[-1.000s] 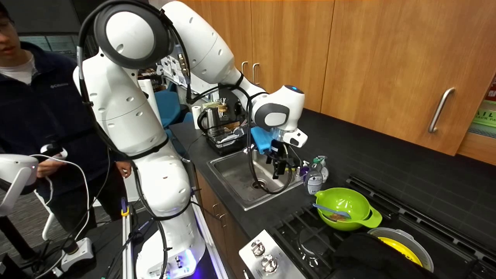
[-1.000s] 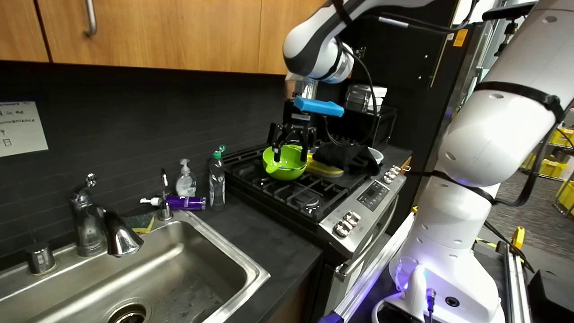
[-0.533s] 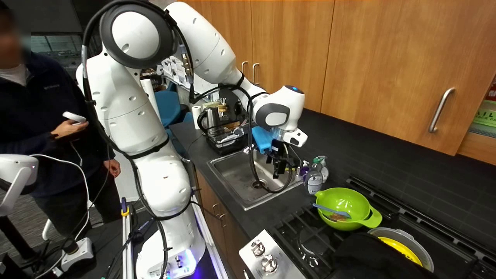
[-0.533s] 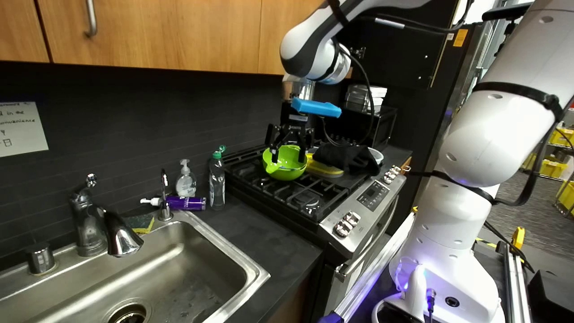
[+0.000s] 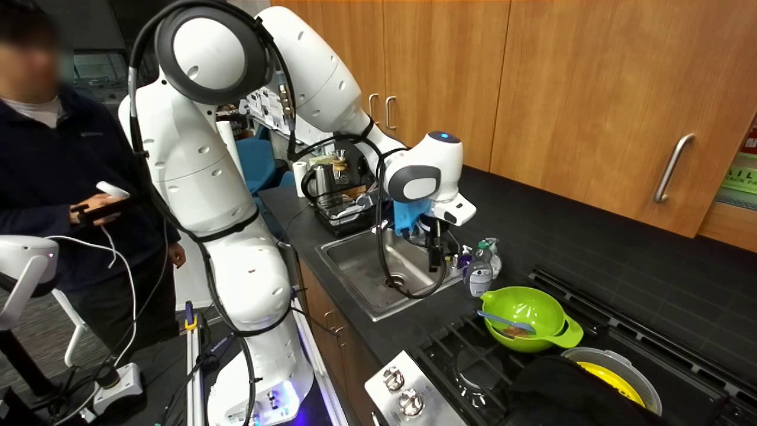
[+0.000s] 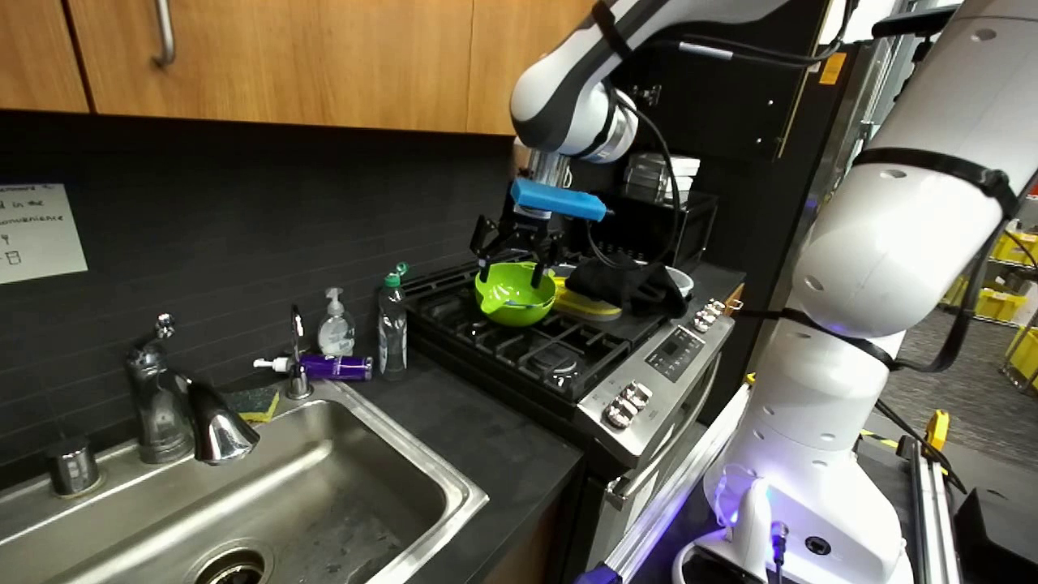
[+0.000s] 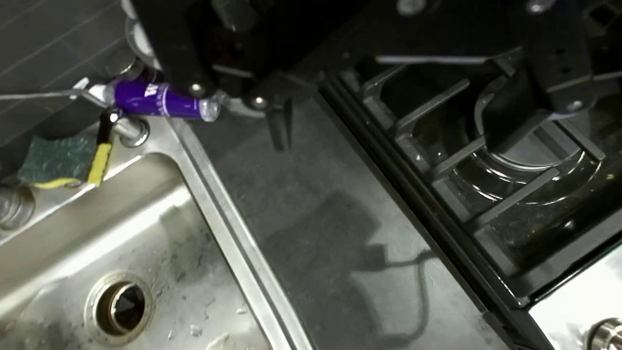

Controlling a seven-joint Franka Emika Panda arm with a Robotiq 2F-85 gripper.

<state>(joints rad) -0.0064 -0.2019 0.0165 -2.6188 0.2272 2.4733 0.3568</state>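
Observation:
My gripper (image 6: 511, 277) is open and empty, its two fingers apart; it also shows in an exterior view (image 5: 436, 265) and the wrist view (image 7: 388, 141). It hangs in the air, pointing down, above the dark counter (image 7: 311, 194) between sink and stove. It touches nothing. A green bowl (image 5: 550, 313) with a blue utensil (image 5: 508, 320) and some brown stuff in it stands on the stove; the bowl (image 6: 519, 307) appears behind the fingers in an exterior view. A clear bottle with green cap (image 6: 393, 324) and a purple bottle (image 7: 155, 99) lie near, the clear one upright.
A steel sink (image 6: 454, 487) with a faucet (image 6: 215, 422) and a sponge (image 7: 58, 158) is beside the counter. The stove (image 6: 559, 361) also bears a black cloth (image 5: 568, 390) and a grey pot (image 5: 647, 384) with a yellow thing. Wooden cabinets (image 5: 591, 106) hang above.
The gripper has tilted and turned a little, moving slightly left in an exterior view. It stays open. The person at the side has raised the hand with the controller. Bowl and bottles have not moved.

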